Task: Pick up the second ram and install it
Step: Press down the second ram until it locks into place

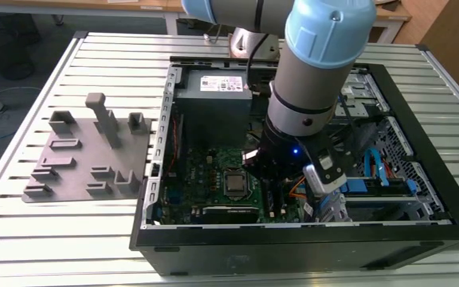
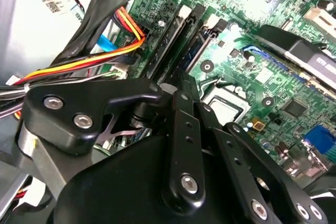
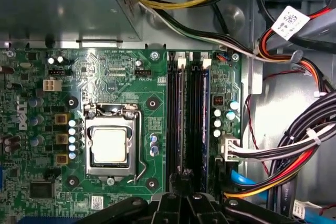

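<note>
matt grey plastic fixture blocks (image 1: 86,152) at left of the exterior view, ribbed metal table (image 1: 22,227), glossy black gripper (image 2: 178,90) linkage, shiny green motherboard (image 3: 115,77)

A green circuit board (image 3: 131,77) with a silver processor socket (image 3: 110,145) and black memory slots (image 3: 186,124) sits inside a black computer case (image 1: 293,245). Beside it run bundled cables (image 3: 294,150) in black, red, orange and yellow (plus one pale blue ribbon). The robot arm (image 1: 313,84) is grey with light blue caps, and its end effector (image 2: 184,129) is glossy black with silver screws. The counter (image 1: 70,239) is ribbed silver metal, carrying a plain grey plastic tray (image 1: 86,155).
</note>
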